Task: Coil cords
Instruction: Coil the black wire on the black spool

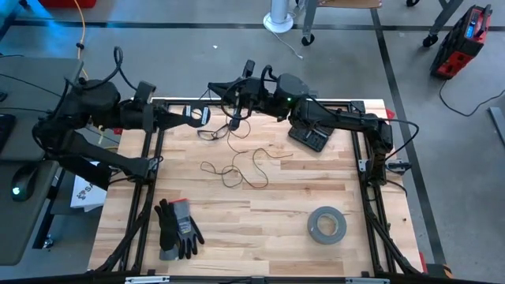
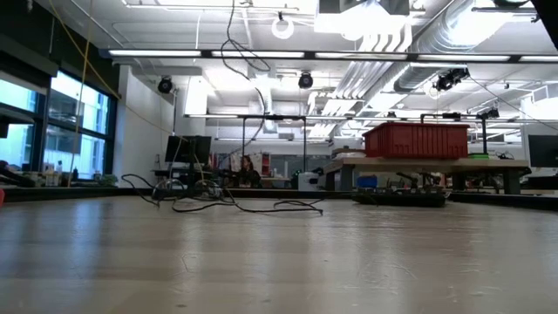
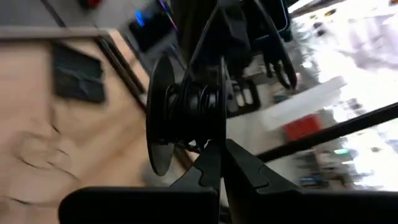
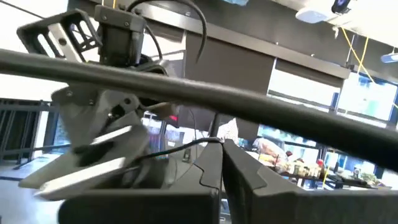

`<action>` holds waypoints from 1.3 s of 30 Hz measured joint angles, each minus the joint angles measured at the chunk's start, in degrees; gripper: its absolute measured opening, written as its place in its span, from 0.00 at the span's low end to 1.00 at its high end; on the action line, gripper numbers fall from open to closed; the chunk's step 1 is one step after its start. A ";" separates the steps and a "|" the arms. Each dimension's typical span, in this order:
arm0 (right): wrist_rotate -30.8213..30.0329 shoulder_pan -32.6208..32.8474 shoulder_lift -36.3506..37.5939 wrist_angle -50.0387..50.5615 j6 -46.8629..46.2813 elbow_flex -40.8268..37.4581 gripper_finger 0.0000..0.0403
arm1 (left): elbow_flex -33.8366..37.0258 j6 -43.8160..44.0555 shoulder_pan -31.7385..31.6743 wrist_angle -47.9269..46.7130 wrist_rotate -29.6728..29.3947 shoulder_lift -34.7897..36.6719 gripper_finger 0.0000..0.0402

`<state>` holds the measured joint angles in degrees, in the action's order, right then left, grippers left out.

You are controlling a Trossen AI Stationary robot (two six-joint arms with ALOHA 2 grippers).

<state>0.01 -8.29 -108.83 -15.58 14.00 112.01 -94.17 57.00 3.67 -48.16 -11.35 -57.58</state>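
Left hand (image 1: 199, 115): raised at the far edge of the table (image 1: 300, 197), left of centre; fingers fully closed. In the left wrist view the spool (image 3: 186, 112) is seen clamped at its lower flange, with several dark turns already wound on the core.
Spool: small, black, round; held off the table, just beside the right hand across a small gap.
Cord (image 1: 237, 167): thin and dark; loose loops are spread on the wood near the middle of the table, below the two hands. One strand is led up from the loops toward the hands. The low view shows the slack lying flat on the far part of the table.
Right hand (image 1: 234, 88): raised at the far edge, just right of the spool; fingers fully closed. In the right wrist view a thin dark line is seen running to the fingertips, so the cord is judged to be pinched there; not certain.
Step in hand: winding, judged partly done; much slack is left on the table.
Next move: the cord is to be carried round the core under light tension while the spool is kept steady; the loops must be fed without knotting.
Gloves (image 1: 177, 229), tape roll (image 1: 327, 225): at the near side, well apart from the cord, not involved.
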 joint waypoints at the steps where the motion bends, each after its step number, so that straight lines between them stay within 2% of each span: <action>1: 0.00 0.00 0.06 0.31 0.00 0.00 0.00 | 0.00 -2.53 -0.19 -0.41 -1.61 0.22 0.00; 7: -0.02 0.02 0.37 1.58 -1.98 0.07 0.00 | 0.00 -22.57 -1.48 0.27 -10.50 0.54 0.00; 12: -0.04 -0.15 0.37 1.81 -8.30 0.07 0.00 | 0.00 -35.59 -1.74 5.35 -10.73 0.59 0.00; 15: -0.07 -0.30 0.37 2.03 -12.44 0.07 0.00 | 0.00 -41.30 -1.72 8.34 -7.85 0.57 0.00; 20: 0.30 -0.15 0.37 2.43 -19.57 0.09 0.03 | 0.00 -45.56 -1.72 9.32 -7.05 0.54 0.00; 25: 1.99 0.48 0.37 4.90 -24.29 0.09 0.19 | 0.00 -50.02 -1.72 10.76 -7.41 0.63 0.00; 31: 2.10 0.57 0.35 9.59 -23.06 0.09 0.35 | 0.00 -52.73 -1.70 14.01 -7.13 0.61 0.00; 39: 1.51 0.57 0.32 12.77 -18.03 0.09 0.38 | 0.00 -52.79 -1.70 16.57 -6.80 0.61 0.00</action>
<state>1.52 -7.73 -108.51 -2.81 -4.03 112.09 -94.17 4.21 1.98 -31.59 -18.15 -56.97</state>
